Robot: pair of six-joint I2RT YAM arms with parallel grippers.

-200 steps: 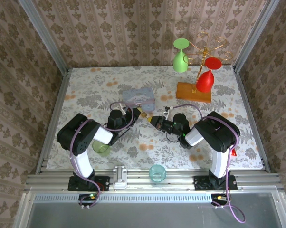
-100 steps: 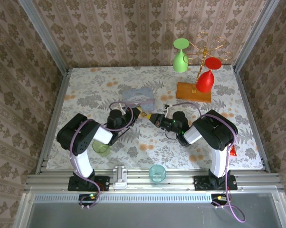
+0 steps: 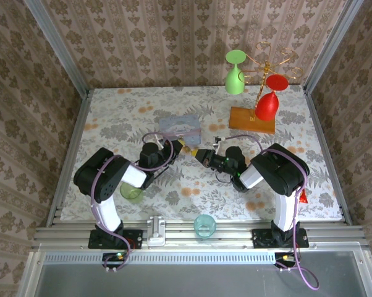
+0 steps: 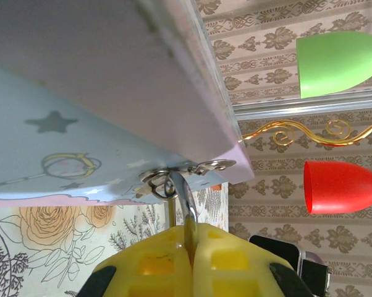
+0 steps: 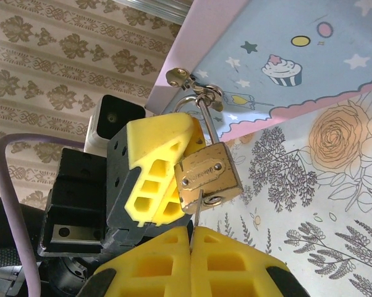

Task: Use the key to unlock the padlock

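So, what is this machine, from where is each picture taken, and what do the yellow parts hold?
Two robot arms stand at the near edge of a flowered cloth. The wide picture looks down from above and behind them; the other two come from a camera on each wrist. The yellow parts are hands. On the cloth: a pale blue tin box, a green cup, a rack of glasses. The left hand is shut on the loop of the padlock, which hangs from the box's clasp. The right hand pinches the small key, tip at the padlock's underside.

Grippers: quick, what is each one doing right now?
Left gripper: closed, holding the padlock.
Right gripper: closed, holding the key at the padlock's keyhole.
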